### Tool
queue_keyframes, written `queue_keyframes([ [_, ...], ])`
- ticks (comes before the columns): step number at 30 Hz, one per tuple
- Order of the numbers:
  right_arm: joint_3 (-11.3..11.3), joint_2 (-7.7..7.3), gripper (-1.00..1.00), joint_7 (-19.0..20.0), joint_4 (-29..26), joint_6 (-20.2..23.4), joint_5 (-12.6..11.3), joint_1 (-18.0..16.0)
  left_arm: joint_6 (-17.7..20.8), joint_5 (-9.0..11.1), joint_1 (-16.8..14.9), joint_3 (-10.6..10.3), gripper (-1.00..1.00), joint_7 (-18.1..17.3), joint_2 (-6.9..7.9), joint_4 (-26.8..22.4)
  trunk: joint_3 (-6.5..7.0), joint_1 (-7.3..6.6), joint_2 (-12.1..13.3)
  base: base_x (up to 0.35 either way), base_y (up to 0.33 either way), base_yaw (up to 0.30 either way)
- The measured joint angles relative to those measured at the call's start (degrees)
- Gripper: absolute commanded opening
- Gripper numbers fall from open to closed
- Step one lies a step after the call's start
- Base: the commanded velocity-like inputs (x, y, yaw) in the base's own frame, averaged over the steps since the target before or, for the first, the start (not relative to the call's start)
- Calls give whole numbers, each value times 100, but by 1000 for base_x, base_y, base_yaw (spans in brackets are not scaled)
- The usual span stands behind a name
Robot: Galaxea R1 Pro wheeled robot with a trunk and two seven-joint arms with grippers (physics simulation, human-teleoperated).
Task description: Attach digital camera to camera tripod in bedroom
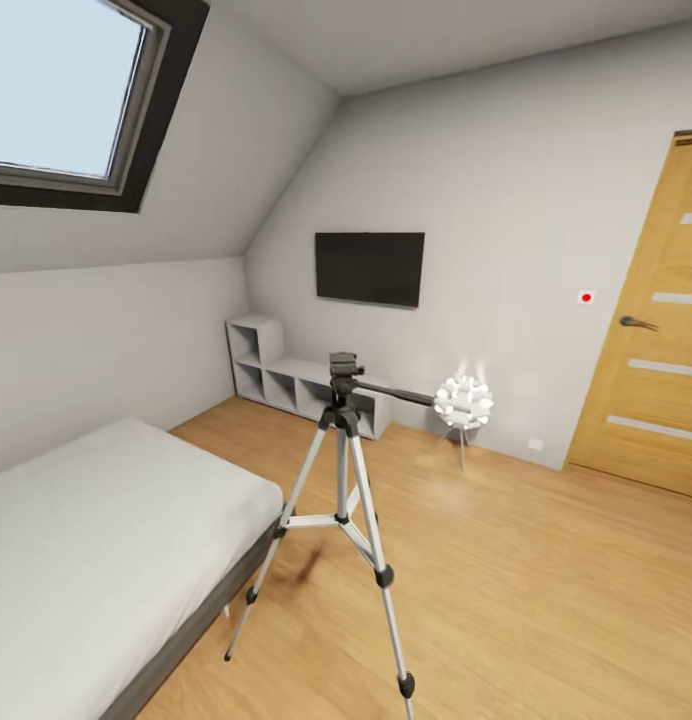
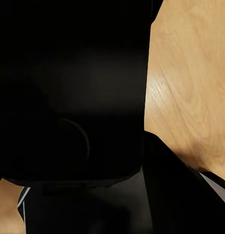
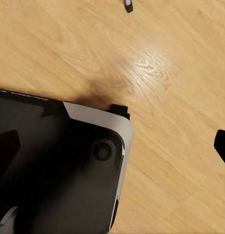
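Facing the camera tripod [image 1: 341, 470] beside the bed [image 1: 96, 530], the robot must next find the camera; finger states cannot be told.

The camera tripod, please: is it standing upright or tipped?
Upright: the camera tripod stands on three spread legs on the wood floor.

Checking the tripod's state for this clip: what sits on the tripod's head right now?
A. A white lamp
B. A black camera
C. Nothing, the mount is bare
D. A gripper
C: in the head view the camera tripod stands on the wood floor beside the bed, with a bare head.
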Motion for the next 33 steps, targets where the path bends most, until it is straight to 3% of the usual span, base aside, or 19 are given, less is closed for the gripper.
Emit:
queue_keyframes([
  [19,2,2,100,-5,0,-5,14,0,0,6,3,1,-100,0,14,0,0,0,1,265,39,0],
  [33,0,5,100,-7,0,8,15,0,-7,49,3,14,-100,6,26,2,0,2,0,38,-68,0],
])
